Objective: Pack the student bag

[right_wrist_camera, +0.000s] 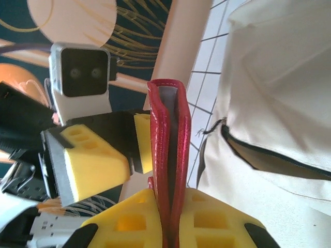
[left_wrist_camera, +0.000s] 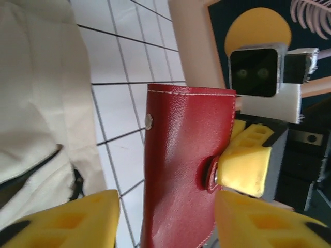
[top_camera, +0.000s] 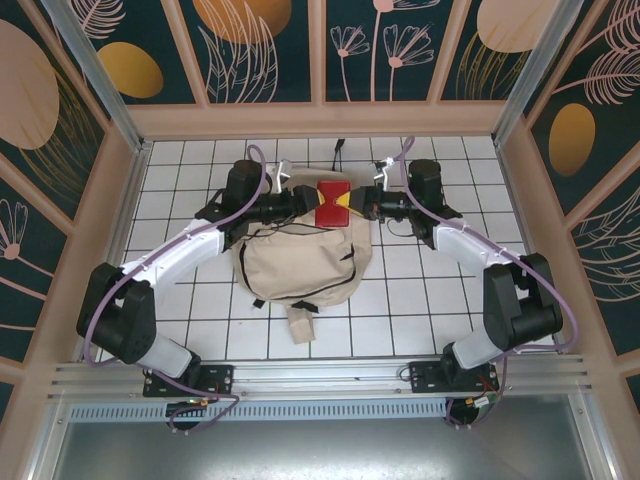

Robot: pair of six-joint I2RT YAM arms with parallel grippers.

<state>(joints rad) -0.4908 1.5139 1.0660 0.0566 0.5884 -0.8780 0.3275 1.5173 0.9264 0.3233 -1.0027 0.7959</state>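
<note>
The student bag lies flat on the white tiled table, beige, with a dark zipper slit gaping open. A red leather wallet with a snap tab is held roughly flat over the bag's far end, between both grippers. My right gripper is shut on the wallet's right edge, yellow pads pressed to both covers. My left gripper is open around the wallet; its left finger stands clear of the red cover. The right gripper's yellow finger shows at the snap tab.
Wooden frame walls with dark floral panels enclose the table close behind the grippers. White tiles lie bare left and right of the bag. A bag strap trails toward the near edge.
</note>
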